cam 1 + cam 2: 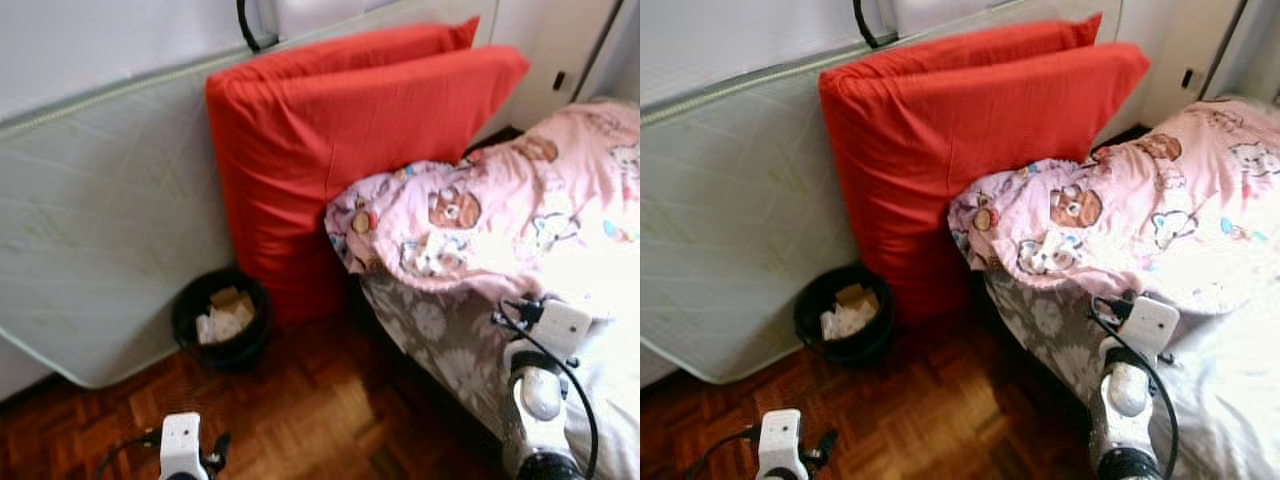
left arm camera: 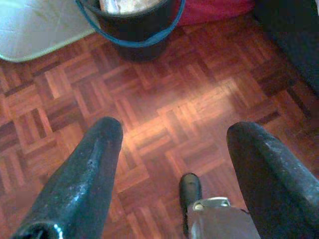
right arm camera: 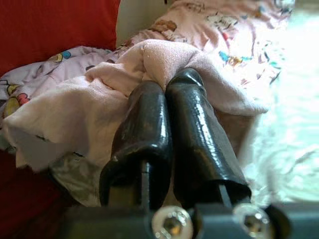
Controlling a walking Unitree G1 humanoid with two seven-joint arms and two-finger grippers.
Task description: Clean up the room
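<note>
A pink blanket point(image 1: 500, 210) printed with bears lies bunched on the bed point(image 1: 430, 340), which has a grey flowered sheet. My right gripper point(image 3: 169, 82) is shut, and a fold of the pink blanket point(image 3: 149, 59) is gathered at its fingertips. The right arm point(image 1: 540, 390) rises beside the bed's near edge. My left gripper point(image 2: 175, 128) hangs open over the parquet floor point(image 2: 164, 99), with nothing between its fingers point(image 2: 84, 179). The left arm point(image 1: 183, 445) is low at the left.
A black bucket point(image 1: 220, 318) holding paper scraps stands on the floor, a short way ahead of the left gripper. A folded red mattress point(image 1: 340, 150) and a pale grey mattress point(image 1: 100, 230) lean against the wall behind it.
</note>
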